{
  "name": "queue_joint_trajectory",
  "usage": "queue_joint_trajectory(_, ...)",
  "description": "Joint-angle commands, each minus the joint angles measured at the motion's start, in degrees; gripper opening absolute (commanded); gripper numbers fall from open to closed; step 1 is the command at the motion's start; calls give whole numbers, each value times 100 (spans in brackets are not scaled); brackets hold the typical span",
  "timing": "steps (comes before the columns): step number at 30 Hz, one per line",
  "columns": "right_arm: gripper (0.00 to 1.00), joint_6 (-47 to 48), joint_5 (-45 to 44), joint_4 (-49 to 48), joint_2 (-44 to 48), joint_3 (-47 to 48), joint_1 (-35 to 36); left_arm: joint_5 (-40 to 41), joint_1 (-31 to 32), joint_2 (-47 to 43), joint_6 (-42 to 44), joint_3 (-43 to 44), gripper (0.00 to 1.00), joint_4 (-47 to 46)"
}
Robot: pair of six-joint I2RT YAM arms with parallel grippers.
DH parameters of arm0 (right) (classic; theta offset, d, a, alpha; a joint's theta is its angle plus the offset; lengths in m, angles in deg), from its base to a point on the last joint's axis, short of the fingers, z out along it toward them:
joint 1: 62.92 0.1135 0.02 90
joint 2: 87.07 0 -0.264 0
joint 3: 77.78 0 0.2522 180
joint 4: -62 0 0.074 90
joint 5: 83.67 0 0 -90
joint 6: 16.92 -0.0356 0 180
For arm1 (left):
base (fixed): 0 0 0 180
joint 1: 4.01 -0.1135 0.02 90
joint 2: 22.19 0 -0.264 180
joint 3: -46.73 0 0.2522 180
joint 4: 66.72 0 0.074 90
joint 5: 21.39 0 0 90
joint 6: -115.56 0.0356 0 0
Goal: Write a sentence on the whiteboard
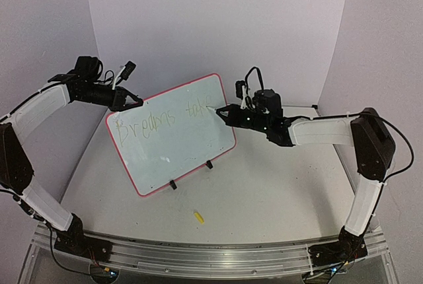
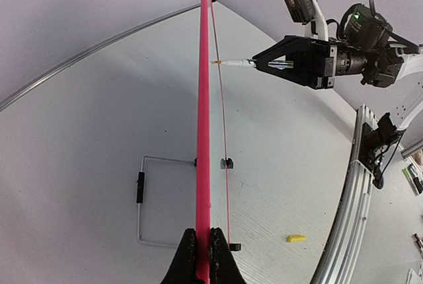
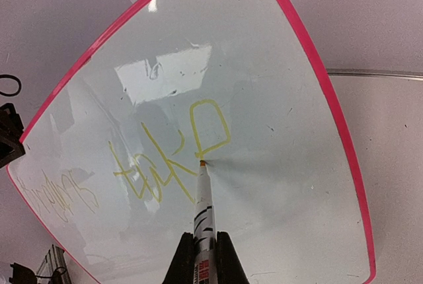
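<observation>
White marker [image 3: 203, 205] presses its tip against the whiteboard [image 3: 284, 165].

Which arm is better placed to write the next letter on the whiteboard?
Right. The right fingers grip the marker, its tip touching the whiteboard at the last yellow letter. The left fingers are clamped on the board's edge, steadying it, with no pen.

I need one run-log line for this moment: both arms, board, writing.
left jaws: shut on whiteboard edge | right jaws: shut on marker, tip touching whiteboard | writing: two yellow words
</observation>
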Motion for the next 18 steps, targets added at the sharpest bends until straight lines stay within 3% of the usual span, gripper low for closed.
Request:
queue_joint_trajectory(1, 0, -38, -91, 64, 53, -134, -17, -236, 173, 143, 261, -145, 0, 289)
queue_joint_trajectory(18, 0, -12, -708, 208, 168, -69, -17, -223, 182, 143, 262, -145, 0, 290)
